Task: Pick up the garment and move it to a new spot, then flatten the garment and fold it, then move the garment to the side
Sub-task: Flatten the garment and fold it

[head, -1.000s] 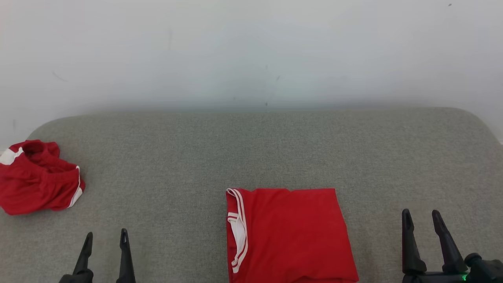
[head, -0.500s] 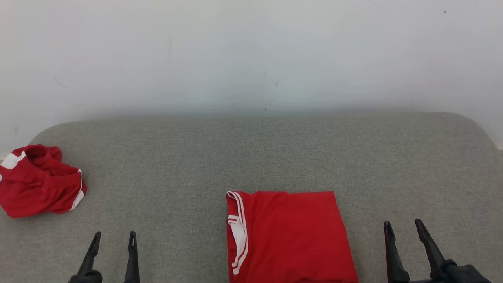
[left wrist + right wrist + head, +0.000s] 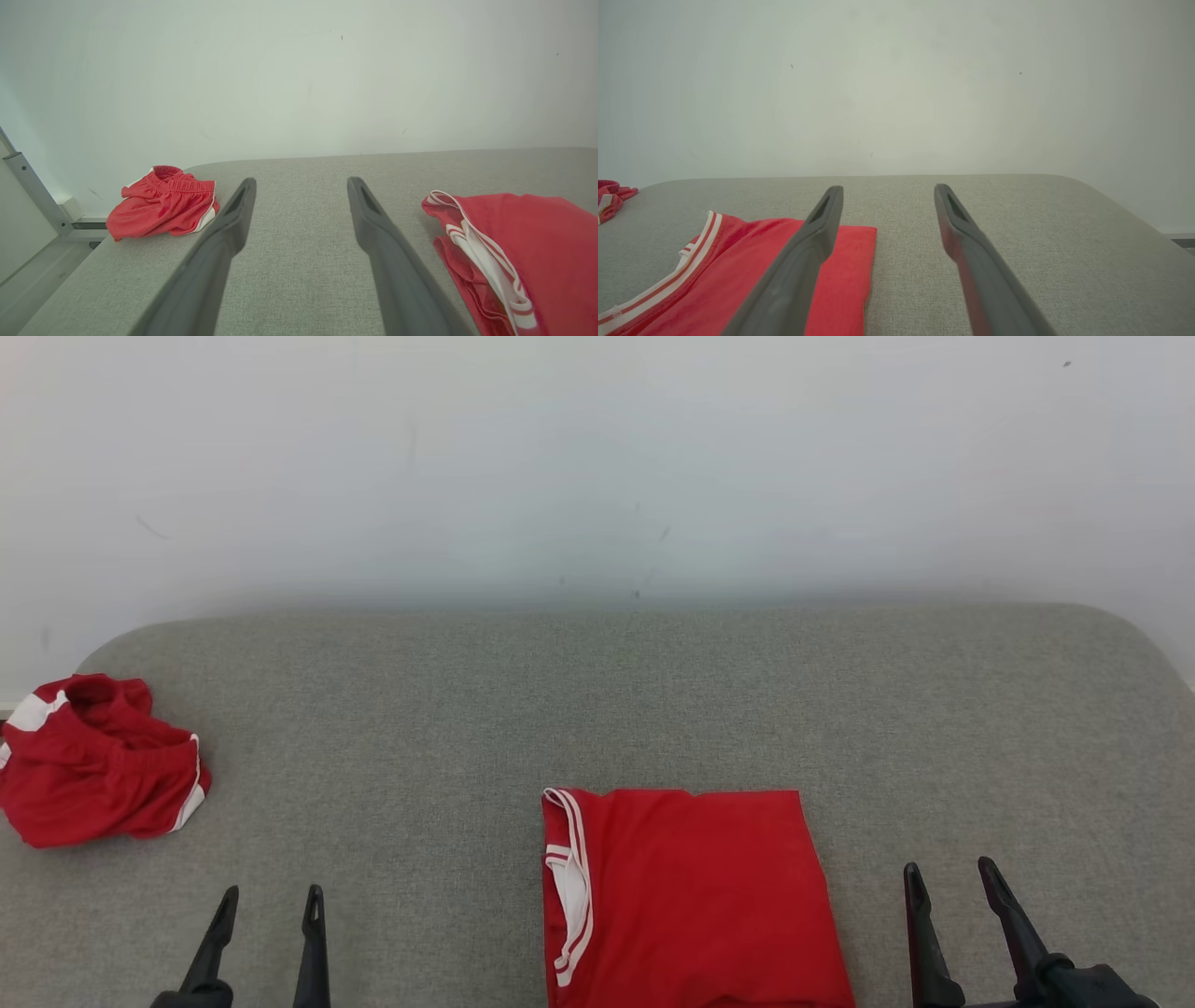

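The folded garment (image 3: pixel 691 896) is lying as a flat red rectangle at 6 o'clock on the grey surface (image 3: pixel 597 691), with its white-trimmed neckline (image 3: pixel 571 887) facing 9 o'clock. The left gripper (image 3: pixel 273 892) is being held at 7 o'clock and the right gripper (image 3: pixel 948 868) at 5 o'clock. Both sets of jaws are standing wide apart and nothing is being gripped. Both grippers are standing clear of the cloth.

The step in hand is judged to be the transfer of the folded garment to the side. The stack is best taken at two opposite edges, with every layer being caught between the fingers so that the fold is not being pulled open. The lift is best kept low and level, with both arms being moved together. The free area from 1 to 3 o'clock is judged the safer destination, since crumpled red shorts (image 3: pixel 98 765) are occupying 9 o'clock.

The near edge of the garment is being cut off by the bottom of the head view, so its full outline cannot be confirmed. The number of layers is not being shown. In the right wrist view, part of the cloth is being covered by one finger.
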Robot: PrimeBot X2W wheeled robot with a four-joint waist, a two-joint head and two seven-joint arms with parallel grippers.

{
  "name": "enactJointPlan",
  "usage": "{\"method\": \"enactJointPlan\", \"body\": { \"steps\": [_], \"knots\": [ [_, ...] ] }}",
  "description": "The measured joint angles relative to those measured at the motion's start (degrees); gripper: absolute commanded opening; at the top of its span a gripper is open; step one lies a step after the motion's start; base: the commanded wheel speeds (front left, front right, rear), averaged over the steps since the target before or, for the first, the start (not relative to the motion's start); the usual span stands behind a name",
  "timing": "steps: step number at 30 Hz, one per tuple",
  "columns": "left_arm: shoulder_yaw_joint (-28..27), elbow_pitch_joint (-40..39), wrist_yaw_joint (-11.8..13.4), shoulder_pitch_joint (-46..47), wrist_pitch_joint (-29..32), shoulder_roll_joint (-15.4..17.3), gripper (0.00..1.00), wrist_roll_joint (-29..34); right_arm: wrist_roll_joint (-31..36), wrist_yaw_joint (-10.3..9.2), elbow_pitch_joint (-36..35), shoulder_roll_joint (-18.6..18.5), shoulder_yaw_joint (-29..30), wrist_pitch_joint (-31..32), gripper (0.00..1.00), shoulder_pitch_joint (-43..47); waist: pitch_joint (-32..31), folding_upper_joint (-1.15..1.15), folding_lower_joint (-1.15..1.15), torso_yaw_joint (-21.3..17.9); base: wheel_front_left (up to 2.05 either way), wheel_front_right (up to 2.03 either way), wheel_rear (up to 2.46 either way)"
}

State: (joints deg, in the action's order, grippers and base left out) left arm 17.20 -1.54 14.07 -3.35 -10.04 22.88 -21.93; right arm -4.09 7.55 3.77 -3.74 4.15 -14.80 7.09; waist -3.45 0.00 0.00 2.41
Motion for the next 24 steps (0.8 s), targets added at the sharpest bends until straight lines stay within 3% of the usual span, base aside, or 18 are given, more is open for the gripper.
{"method": "enactJointPlan", "body": {
  "steps": [13,24],
  "knots": [
    [-2.2,0.1,2.4,-1.4,-1.3,-0.3,1.0,-1.3,-0.5,0.0,0.1,0.5,0.5,1.2,1.0,0.0,0.1,0.0,0.0,0.4,0.0,0.0,0.0],
    [-2.2,0.2,2.5,-2.1,-2.0,0.2,1.0,-1.3,-0.9,0.0,0.2,0.6,0.5,1.8,1.0,0.0,0.1,0.0,0.0,0.5,0.0,0.0,0.0]
  ]
}}
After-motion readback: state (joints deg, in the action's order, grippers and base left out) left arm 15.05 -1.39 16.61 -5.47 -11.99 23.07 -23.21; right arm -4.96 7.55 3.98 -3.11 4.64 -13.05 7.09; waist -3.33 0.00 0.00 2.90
